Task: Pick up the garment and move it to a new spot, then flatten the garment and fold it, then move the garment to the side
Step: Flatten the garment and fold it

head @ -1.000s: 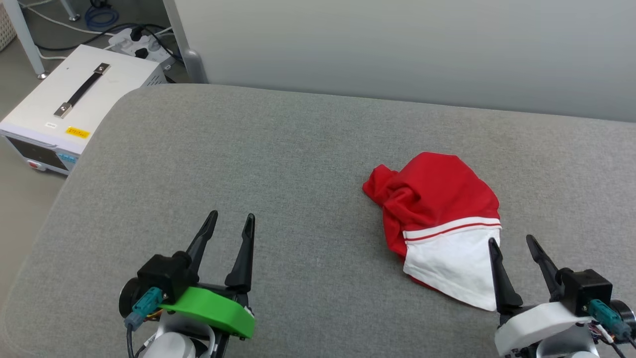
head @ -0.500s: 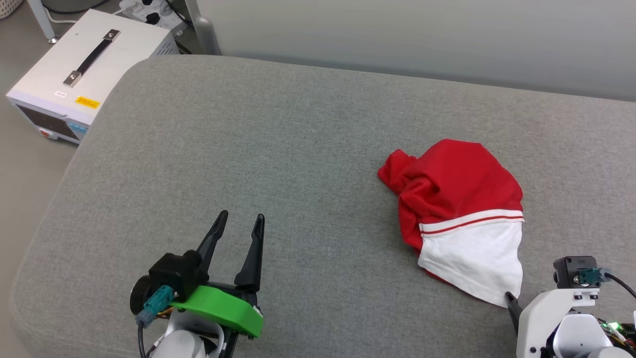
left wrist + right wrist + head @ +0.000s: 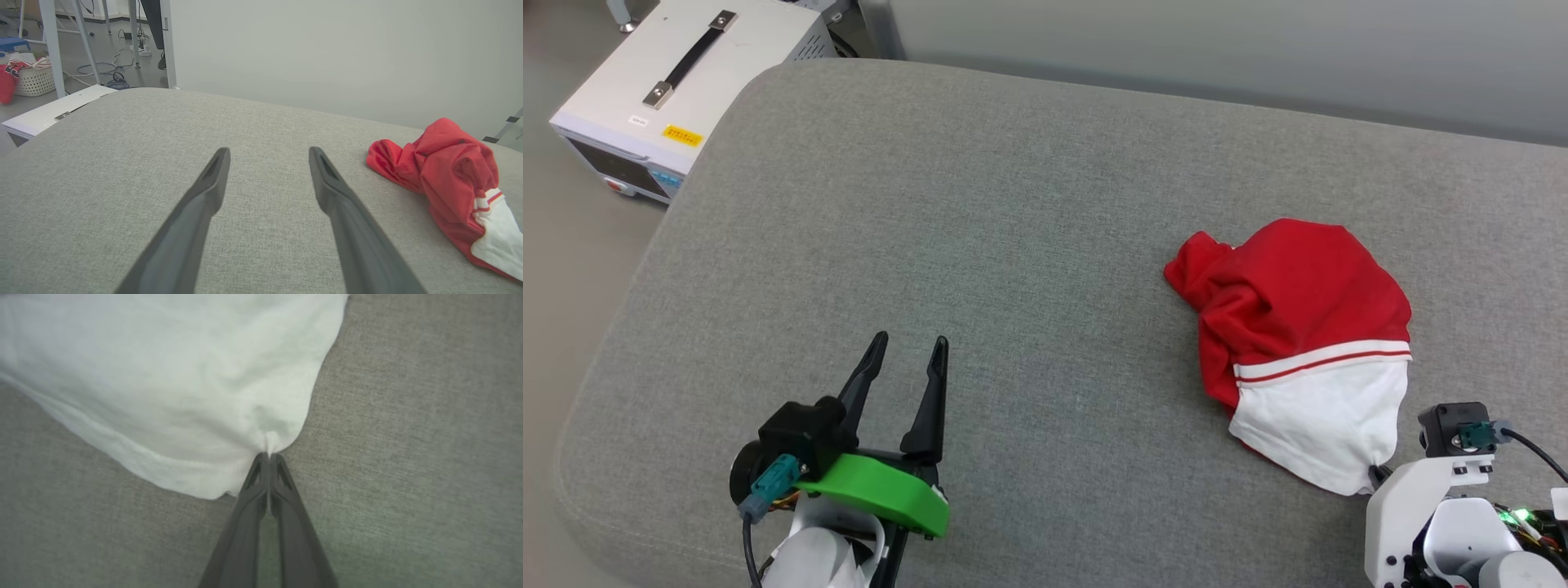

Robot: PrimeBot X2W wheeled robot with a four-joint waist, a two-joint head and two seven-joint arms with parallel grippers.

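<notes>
Head view: the garment (image 3: 1294, 310) runs 11-to-5 o'clock, white sleeve (image 3: 1323, 425) at 5. The right end effector (image 3: 267, 455) clamps that sleeve; the left end effector (image 3: 910, 341) gapes empty.

Left gripper (image 3: 911, 338) sits near-left, fingers spread wide, pointing toward the far side. Right gripper (image 3: 267, 456), near-right, has its wrist tipped down and fingers pinched tight on the garment (image 3: 175, 375) at its white edge.

A grey fabric-covered tabletop (image 3: 980, 212) with rounded corners stands before a plain pale partition (image 3: 1217, 49) along its far edge. Off its far left corner, a white box (image 3: 621, 98) with a black handle sits on the beige floor (image 3: 564, 245). Beyond that corner lie cables (image 3: 116, 77) and a white basket (image 3: 34, 79).
</notes>
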